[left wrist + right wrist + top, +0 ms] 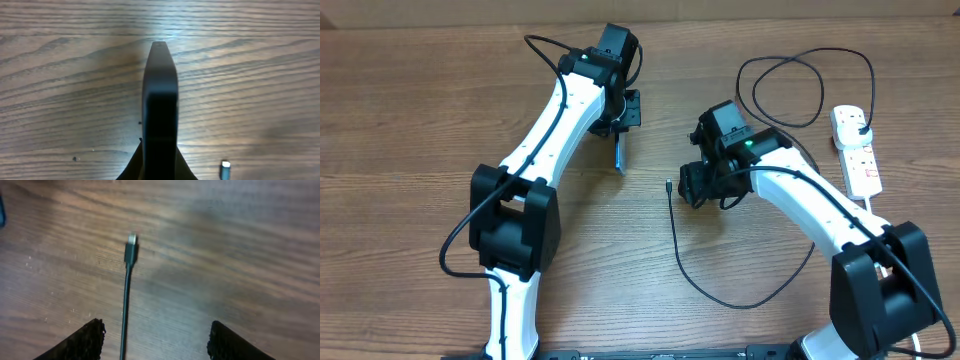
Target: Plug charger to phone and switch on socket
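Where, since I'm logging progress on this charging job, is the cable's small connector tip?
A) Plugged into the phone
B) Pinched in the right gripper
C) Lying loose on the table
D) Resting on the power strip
C: the connector tip lies bare on the wooden table, ahead of the open right gripper, touched by neither finger and well apart from the phone.

The counter (420, 100) is mid-brown wood with darker streaked grain. The charger (676, 240) is black, and its connector tip (132, 239) is silvery. At the far right, the socket (857, 150) is white. The phone (618, 155) shows a blue edge. The left arm (545, 125) and right arm (815, 200) are white with black joints.
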Motion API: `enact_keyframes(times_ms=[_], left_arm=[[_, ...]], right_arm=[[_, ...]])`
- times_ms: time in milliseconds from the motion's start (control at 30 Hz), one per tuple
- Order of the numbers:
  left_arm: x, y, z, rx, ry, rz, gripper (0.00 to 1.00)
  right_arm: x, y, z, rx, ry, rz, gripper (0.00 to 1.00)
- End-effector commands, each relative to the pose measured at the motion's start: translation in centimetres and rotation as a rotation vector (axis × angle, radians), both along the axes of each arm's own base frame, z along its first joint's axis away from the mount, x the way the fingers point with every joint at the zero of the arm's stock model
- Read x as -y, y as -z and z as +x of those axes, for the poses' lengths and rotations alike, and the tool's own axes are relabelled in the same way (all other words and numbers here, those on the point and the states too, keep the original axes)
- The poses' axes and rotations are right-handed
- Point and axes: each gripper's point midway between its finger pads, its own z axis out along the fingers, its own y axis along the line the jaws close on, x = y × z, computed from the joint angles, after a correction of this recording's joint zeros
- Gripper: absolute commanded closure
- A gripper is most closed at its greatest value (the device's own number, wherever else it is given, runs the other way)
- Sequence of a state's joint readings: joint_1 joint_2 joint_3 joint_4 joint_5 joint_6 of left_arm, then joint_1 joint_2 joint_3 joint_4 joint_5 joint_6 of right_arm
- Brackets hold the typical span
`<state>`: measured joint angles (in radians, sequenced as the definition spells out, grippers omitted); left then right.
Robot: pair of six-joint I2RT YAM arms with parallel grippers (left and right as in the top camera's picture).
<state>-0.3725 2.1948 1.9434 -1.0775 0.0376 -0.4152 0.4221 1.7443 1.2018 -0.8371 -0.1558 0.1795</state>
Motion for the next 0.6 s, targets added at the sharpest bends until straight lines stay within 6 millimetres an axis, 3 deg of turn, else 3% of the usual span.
enact_keyframes(times_ms=[0,200,567], left_arm=[[-0.3,2.1,0.1,-0.033,-0.016,0.032,0.96],[-0.5,3.9,-0.6,-0.090,-0.013,0.052,0.96],[-0.1,4.7,-1.1,-0.122,-0.007,0.030,0.96]], right_arm=[[0.2,1.7,0.4,-0.005,0.003,-0.044,0.34],[-0.4,3.9,-0.2,-0.053,-0.020,-0.069,0.37],[-2.5,4.0,-0.4,-0.007,-0.077,-0.080,0.41]])
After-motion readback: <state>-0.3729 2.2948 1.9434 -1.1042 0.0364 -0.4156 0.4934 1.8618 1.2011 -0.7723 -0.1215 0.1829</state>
